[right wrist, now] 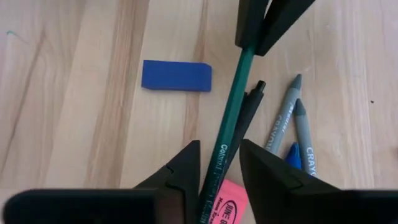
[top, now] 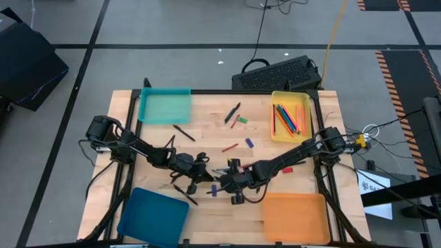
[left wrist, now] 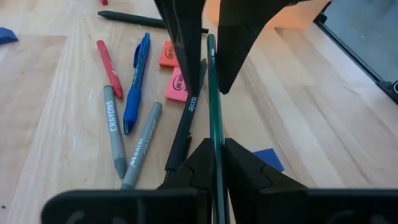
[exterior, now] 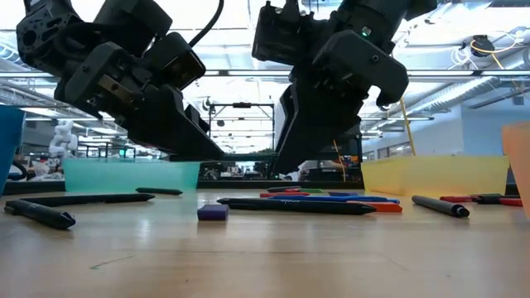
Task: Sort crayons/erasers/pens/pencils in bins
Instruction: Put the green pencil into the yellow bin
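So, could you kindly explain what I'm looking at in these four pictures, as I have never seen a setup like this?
This is a robot with two dark arms at a wooden table. One picture looks down from above, one looks level across the tabletop, and two come from cameras on the wrists. It sorts stationery into a teal tray, a yellow tray, a dark blue tray and an orange tray; the yellow one holds pencils. Loose on the table lie grey crayons, a blue pen, pink erasers and a blue eraser. In the middle, the left hand grips a green pencil, and the right hand sits around the same pencil.
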You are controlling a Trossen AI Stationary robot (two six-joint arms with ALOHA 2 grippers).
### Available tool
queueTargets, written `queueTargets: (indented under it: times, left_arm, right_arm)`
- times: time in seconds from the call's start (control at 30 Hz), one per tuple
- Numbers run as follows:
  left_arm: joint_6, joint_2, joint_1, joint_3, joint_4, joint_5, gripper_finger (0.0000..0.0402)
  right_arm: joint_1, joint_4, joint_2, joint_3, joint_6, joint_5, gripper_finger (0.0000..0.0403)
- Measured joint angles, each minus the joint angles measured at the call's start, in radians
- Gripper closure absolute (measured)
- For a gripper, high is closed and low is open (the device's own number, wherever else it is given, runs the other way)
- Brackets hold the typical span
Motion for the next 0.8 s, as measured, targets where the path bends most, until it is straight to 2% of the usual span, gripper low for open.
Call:
queueTargets:
  times: [0.3, 0.43, 0.63, 0.8]
  left_arm:
    - [-0.033, 0.000, -0.001, 0.000, -0.001, 0.021, 0.0370]
    - [-0.032, 0.000, -0.002, 0.001, 0.001, 0.031, 0.0361]
    - [-0.019, -0.062, 0.001, 0.001, -0.014, 0.031, 0.0283]
    - [0.064, -0.259, 0.019, 0.003, -0.144, 0.025, 0.0212]
  right_arm:
    - [-0.003, -0.002, 0.000, 0.000, 0.022, -0.017, 0.0386]
    - [-0.006, -0.001, 0.000, 0.000, 0.042, -0.025, 0.0387]
    - [-0.006, -0.048, -0.010, 0.000, 0.033, -0.043, 0.0387]
    - [-0.019, -0.165, -0.108, 0.000, 0.063, -0.043, 0.0387]
